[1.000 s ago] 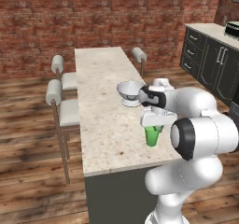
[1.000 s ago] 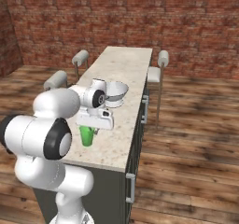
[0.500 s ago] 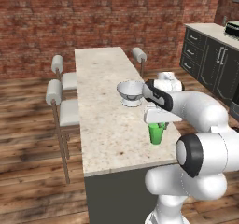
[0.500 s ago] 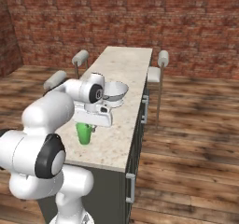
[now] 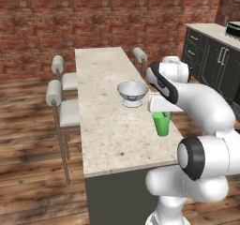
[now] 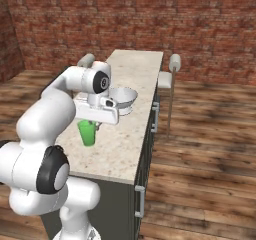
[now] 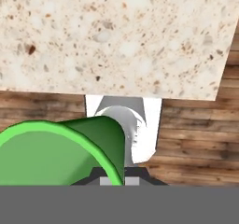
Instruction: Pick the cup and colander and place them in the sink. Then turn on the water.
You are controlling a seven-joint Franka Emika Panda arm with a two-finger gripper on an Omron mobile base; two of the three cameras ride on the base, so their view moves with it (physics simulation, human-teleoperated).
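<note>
So the two-finger gripper (image 5: 161,112) hangs at the near right part of the speckled beige stone island counter (image 5: 105,125), jaws pinched on the rim of the small bright-green plastic tumbler cup (image 5: 162,123); in the hand view the cup (image 7: 60,148) sits right at the fingertips, mouth toward the camera, with the counter (image 7: 116,36) beyond and wood floor past its edge. Cup looks lifted off the counter in the side views, though any gap under its base is hard to read. Risk one: a rim pinch on a thin, tapered wall is shallow, so a fast swing could let the cup rotate or slip out onto the floor. Just beyond, the white-grey perforated colander bowl (image 5: 132,93) stands upright on the counter, near the wrist but apart from it; a careless sweep of the forearm could knock or push it along. Sink isn't visible from this spot, so the carry probably involves driving the base, and jolts add to the slip risk. Padded stools (image 5: 63,81) line the far left side, well clear.
</note>
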